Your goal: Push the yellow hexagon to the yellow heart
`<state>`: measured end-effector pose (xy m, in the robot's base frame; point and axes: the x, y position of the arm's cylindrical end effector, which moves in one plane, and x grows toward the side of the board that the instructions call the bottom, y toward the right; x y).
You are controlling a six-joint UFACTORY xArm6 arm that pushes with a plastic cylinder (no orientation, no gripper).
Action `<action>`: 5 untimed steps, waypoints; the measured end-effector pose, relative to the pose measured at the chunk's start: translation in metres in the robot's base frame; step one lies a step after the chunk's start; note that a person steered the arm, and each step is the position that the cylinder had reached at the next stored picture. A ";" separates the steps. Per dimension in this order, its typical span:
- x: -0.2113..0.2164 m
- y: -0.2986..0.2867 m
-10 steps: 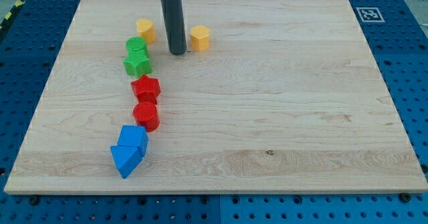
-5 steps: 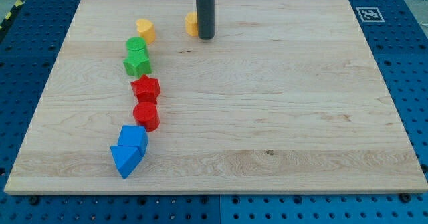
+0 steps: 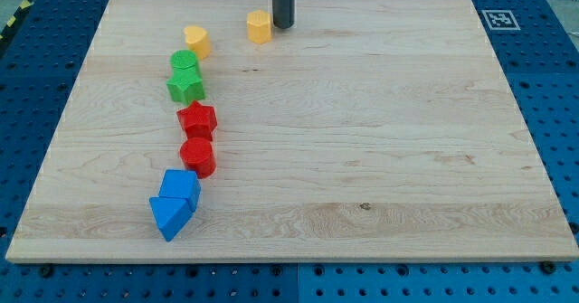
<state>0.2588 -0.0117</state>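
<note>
Standing near the view's top edge of the wooden worktop [image 3: 380, 140], the dark rod's tip [image 3: 284, 26] sits just to the view's right of the yellow hexagon [image 3: 260, 26], close enough that contact cannot be confirmed or ruled out. The arm carries no fingers, so nothing is grasped. The yellow heart [image 3: 196, 40] lies to the view's left of the hexagon, apart from it and slightly lower. Below the heart a column of blocks runs toward the view's bottom: a green block [image 3: 184, 62] of unclear shape touching a green star [image 3: 185, 87], then a red star [image 3: 196, 119], a red cylinder [image 3: 197, 156], and two blue blocks pressed together, one [image 3: 180, 186] above the other [image 3: 169, 217].
</note>
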 end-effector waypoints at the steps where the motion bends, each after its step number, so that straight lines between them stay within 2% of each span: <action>1: 0.003 0.008; 3: 0.013 0.005; 5: 0.013 -0.066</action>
<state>0.2717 -0.0779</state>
